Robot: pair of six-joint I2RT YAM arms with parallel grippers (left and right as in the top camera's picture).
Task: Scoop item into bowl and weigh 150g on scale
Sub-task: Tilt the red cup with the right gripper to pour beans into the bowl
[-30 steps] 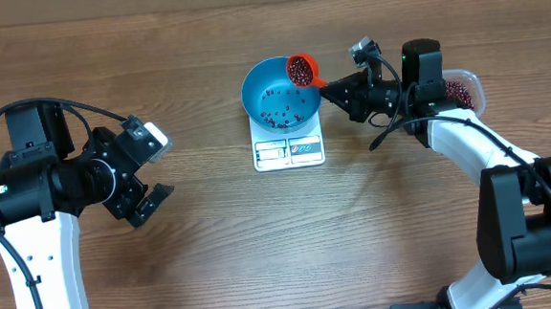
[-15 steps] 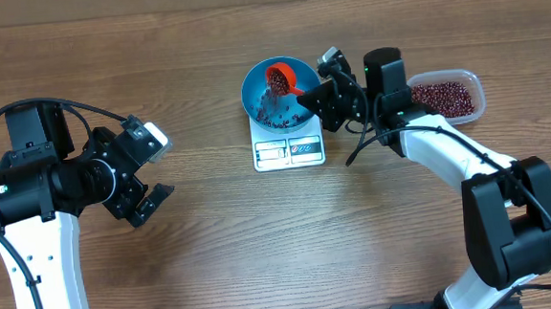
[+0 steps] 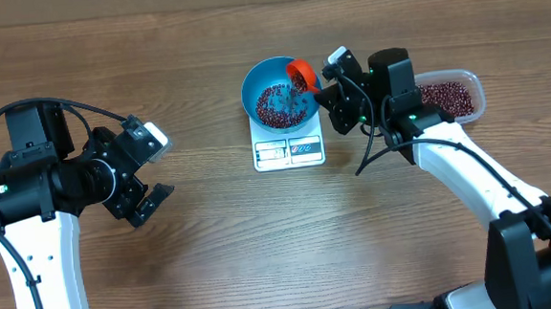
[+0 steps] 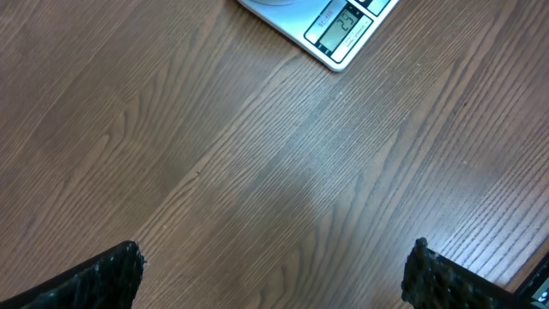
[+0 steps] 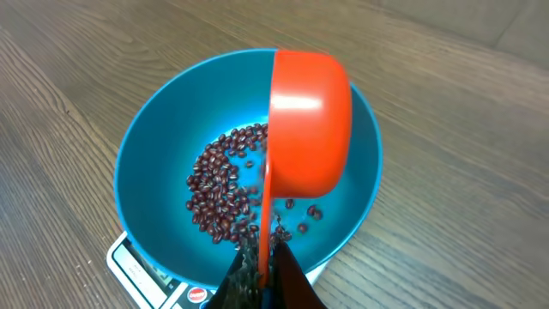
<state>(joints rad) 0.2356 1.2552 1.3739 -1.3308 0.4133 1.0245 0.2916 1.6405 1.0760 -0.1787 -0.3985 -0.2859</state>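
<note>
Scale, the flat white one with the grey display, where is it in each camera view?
Overhead: the small flat white rectangular scale sits upper centre, under the round bright-blue plastic bowl.
Left wrist: the scale's display corner at the top edge, right of centre.
Right wrist: the scale peeks out bottom left, under the bowl.
Shared landmark: the brown wood-grain tabletop.

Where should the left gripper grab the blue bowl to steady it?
Probably the bowl by its thin left rim, from above, one finger inside. The scoop and right gripper crowd the right side, and the deep round wall looks too wide to span.
</note>
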